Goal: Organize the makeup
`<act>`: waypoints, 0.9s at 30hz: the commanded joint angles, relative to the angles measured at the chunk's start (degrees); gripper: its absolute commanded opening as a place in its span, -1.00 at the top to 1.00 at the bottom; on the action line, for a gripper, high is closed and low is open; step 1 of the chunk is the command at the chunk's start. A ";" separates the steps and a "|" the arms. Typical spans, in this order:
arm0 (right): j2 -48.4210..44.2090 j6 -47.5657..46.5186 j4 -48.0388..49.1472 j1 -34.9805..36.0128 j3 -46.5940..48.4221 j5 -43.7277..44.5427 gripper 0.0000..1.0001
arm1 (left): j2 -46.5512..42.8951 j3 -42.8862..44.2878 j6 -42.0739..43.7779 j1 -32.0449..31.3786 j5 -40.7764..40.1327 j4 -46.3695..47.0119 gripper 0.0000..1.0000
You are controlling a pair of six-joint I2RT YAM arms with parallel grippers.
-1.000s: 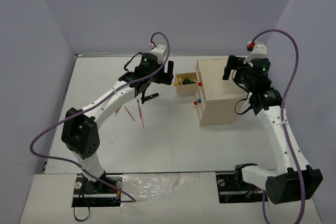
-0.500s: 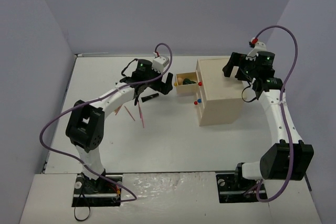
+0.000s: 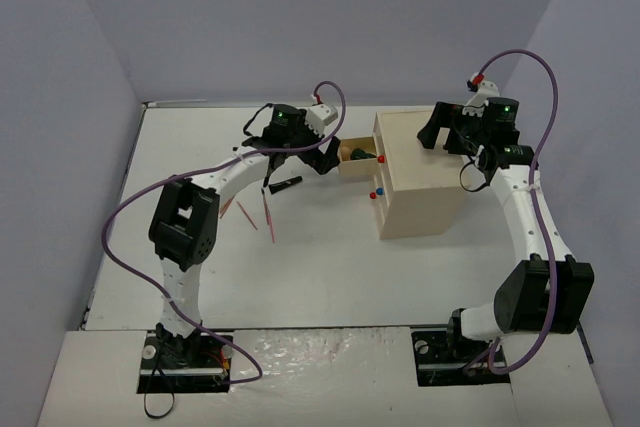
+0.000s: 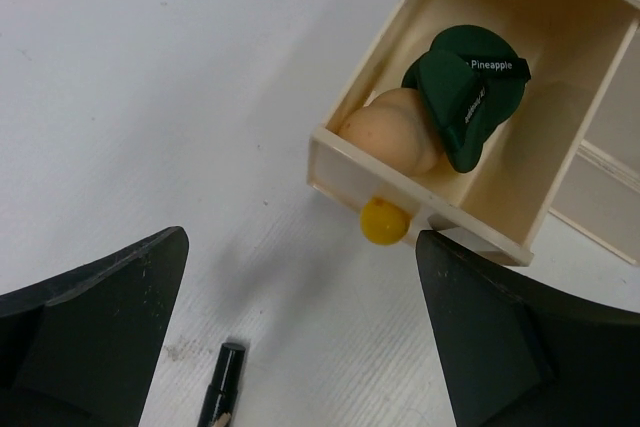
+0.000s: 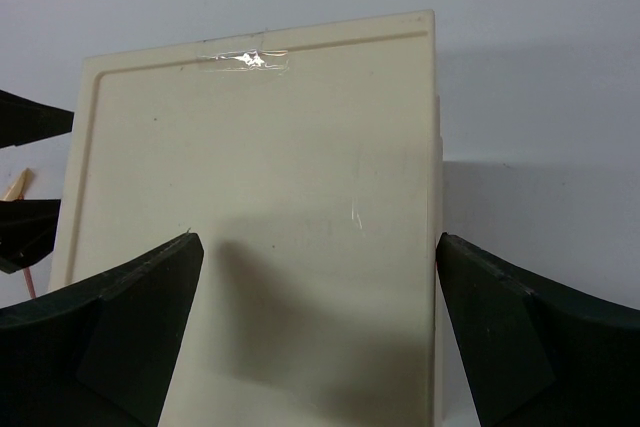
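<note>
My left gripper [image 3: 325,156] is open and empty, hovering just in front of the pulled-out top drawer [image 4: 345,160]. In the drawer lie two dark green powder puffs [image 4: 466,89], also seen from above [image 3: 362,155], and a peach rounded sponge [image 4: 393,131]. The drawer's yellow knob [image 4: 384,220] sits between my left fingertips [image 4: 300,347]. A black tube [image 4: 220,387] lies on the table below that gripper, also in the top view [image 3: 285,184]. Thin pink pencils [image 3: 268,217] lie left of it. My right gripper [image 3: 447,134] is open and empty above the box top [image 5: 320,337].
The large beige wooden drawer box [image 3: 425,182] stands right of centre, its flat top [image 5: 260,147] under my right gripper. Red [image 3: 379,188] and blue [image 3: 372,194] knobs face left on its lower drawers. White walls close in the table on three sides.
</note>
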 commanded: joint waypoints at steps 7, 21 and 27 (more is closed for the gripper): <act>1.37 -0.66 2.62 0.42 2.07 -4.55 -0.99 | 3.05 10.21 3.27 -1.60 3.98 5.19 -0.93; 2.64 -1.18 3.08 0.86 1.99 -4.75 -0.98 | 9.62 17.85 0.38 -6.43 2.29 9.04 -0.93; 2.81 -1.09 3.32 0.86 2.13 -3.55 -0.98 | 11.48 18.93 -3.11 -6.62 -0.51 13.28 -0.93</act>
